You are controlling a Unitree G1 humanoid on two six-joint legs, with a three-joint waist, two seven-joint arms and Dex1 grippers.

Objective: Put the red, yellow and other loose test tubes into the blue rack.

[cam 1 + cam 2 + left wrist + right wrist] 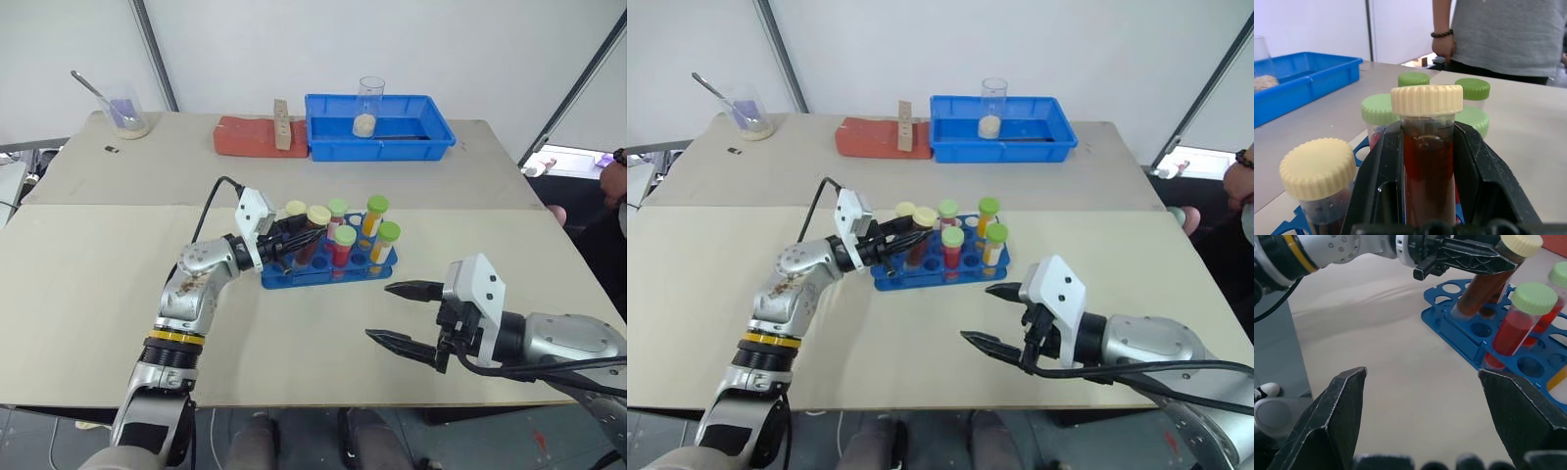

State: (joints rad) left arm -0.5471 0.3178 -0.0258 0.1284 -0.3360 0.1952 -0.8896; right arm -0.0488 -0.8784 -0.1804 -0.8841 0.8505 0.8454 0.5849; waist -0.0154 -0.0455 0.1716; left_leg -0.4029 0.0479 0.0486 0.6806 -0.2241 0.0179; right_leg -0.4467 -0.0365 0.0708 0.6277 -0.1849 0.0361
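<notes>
The blue rack (328, 269) stands mid-table with several capped tubes upright in it: red ones with green caps (344, 245), yellow ones with green caps (376, 215), and one with a cream cap (295, 208). My left gripper (297, 237) is shut on a dark red-brown tube with a cream cap (1427, 161). That tube (1484, 289) leans over the rack's left end, with its lower end at the top grid. To the right of the rack and nearer me, my right gripper (380, 311) is open and holds nothing.
At the back, a blue tray (431, 135) holds a clear beaker (369, 106) with beige powder. Beside it lies a red-brown slab (245, 137) with a wooden block. A glass with a spoon (127, 116) stands back left. A person (1498, 34) stands by the table's right side.
</notes>
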